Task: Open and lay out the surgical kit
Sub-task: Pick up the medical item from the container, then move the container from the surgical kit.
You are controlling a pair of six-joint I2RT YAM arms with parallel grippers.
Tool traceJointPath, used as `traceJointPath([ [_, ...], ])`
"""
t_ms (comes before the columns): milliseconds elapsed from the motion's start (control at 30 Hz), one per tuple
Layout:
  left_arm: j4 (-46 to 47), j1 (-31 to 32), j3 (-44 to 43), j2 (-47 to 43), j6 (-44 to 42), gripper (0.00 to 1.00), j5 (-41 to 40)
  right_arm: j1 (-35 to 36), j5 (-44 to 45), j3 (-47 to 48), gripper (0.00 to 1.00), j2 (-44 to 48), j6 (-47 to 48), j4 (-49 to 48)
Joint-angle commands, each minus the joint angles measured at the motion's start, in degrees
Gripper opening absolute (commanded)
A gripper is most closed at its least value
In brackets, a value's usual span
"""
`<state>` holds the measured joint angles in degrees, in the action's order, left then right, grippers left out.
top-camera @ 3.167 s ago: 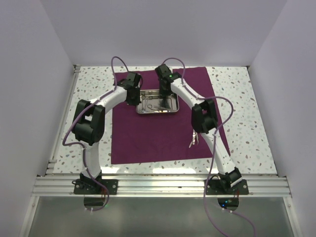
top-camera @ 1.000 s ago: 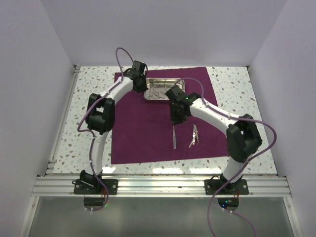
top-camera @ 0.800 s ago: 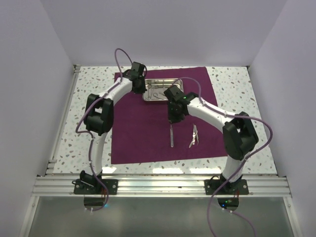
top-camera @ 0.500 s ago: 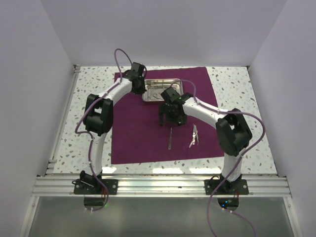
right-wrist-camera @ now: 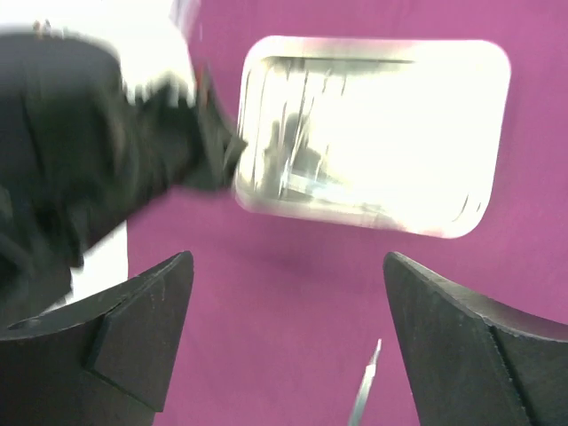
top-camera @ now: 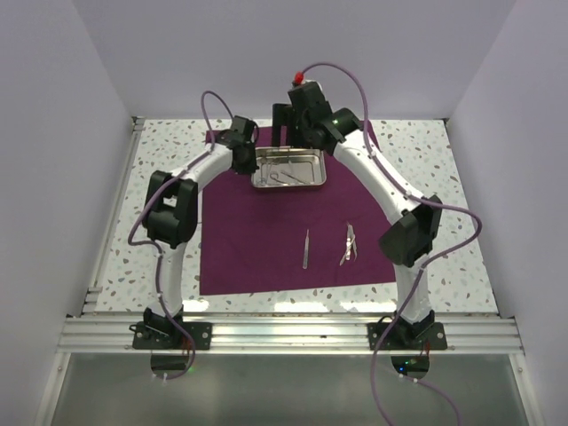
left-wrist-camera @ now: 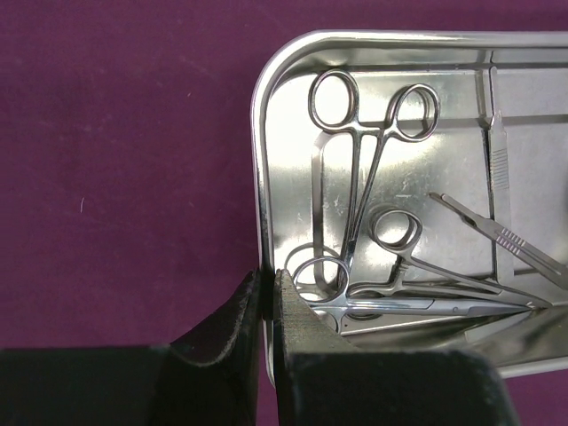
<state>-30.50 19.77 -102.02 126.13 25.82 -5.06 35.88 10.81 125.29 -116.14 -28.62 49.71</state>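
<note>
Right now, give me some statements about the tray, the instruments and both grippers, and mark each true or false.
1. The left gripper is clamped on the tray rim. True.
2. The right gripper holds an instrument. False: its fingers stand wide apart with nothing between them.
3. A slim instrument and a tweezer-like instrument lie on the cloth, outside the tray. True.
4. The tray is empty. False: ring-handled instruments lie in it.

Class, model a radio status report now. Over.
Left gripper shut on tray rim. Right gripper open, empty, above tray. Two instruments on cloth. Nothing in the way.
</note>
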Motion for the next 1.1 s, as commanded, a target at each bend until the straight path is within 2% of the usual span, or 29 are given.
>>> traceJointPath([
  [0, -1.6, -0.7, 3.8, -4.0, -2.9, 0.00, 1.9, -2.0, 1.1, 3.9, 0.88, -7.6, 2.4, 2.1],
  [167, -0.5, -0.6, 8.5, -7.4, -3.3, 0.00, 2.6, -3.7, 0.6, 9.7, 0.80, -17.2, 2.3, 1.9],
  [333, -0.4, -0.6, 10.6, -8.8, -3.9, 0.00, 4.0, -4.9, -0.3, 13.2, 0.62, -24.3, 2.0, 0.9],
  [533, -0.4, -0.6, 12.2, -10.3, -4.7, 0.00, 4.8, -5.3, -0.3, 16.0, 0.62, -30.3, 1.9, 0.5],
  [1000, 0.1, -0.3, 14.8, -12.1, -5.3, 0.00, 7.5, -5.2, 1.1, 17.3, 0.61, -37.1, 0.9, -1.4],
  [1067, 0.1, -0.3, 14.7, -12.1, -5.3, 0.00, 8.1, -5.2, 2.4, 17.4, 0.57, -38.1, 0.8, -1.3],
])
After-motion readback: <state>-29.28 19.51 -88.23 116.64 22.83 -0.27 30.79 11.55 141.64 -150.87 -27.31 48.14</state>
